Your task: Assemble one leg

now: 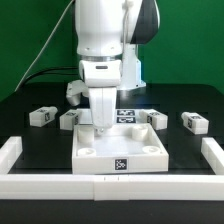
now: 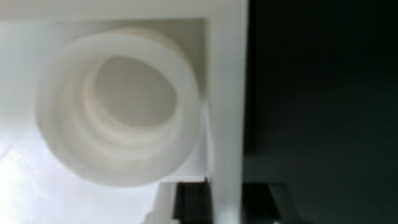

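Observation:
The large white square tray panel (image 1: 120,146) lies in the middle of the black table. My gripper (image 1: 101,127) is down at its back left part. In the wrist view the panel's thin side wall (image 2: 226,90) runs between my two dark fingers (image 2: 192,205), which press it from both sides, beside a round corner socket (image 2: 121,105). My gripper (image 2: 228,192) is shut on that wall. Several small white legs with tags lie apart from it: two on the exterior view's left (image 1: 41,116) (image 1: 68,120), two on the right (image 1: 158,118) (image 1: 194,123).
Long white border bars line the left (image 1: 10,155), front (image 1: 110,188) and right (image 1: 213,155) of the table. The marker board (image 1: 126,113) lies behind the panel. A green wall stands at the back.

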Motion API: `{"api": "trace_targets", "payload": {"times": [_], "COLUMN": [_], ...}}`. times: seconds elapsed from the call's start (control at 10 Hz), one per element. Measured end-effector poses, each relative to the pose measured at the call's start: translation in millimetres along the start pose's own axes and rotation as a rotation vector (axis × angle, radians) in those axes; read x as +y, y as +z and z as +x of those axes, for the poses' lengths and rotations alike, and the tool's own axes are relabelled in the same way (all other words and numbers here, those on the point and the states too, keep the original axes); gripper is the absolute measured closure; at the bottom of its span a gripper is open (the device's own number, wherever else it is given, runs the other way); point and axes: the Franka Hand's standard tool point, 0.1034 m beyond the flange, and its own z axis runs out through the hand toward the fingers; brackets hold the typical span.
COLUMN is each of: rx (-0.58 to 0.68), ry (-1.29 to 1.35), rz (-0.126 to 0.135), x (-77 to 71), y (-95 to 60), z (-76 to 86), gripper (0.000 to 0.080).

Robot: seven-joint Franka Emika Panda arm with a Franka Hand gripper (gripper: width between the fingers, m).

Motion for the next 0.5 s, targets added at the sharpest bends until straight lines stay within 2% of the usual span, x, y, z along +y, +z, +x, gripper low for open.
{"api": "trace_targets", "payload": {"times": [0.3,0.5], "rx": [0.009,0.013], "ry": [0.051,0.055], "rz": [-0.024,-0.027], "x": [23.3,36.4], "y": [-0.9,-1.3], "z": [35.2,62.7], "gripper": [0.0741,0.0741]}}
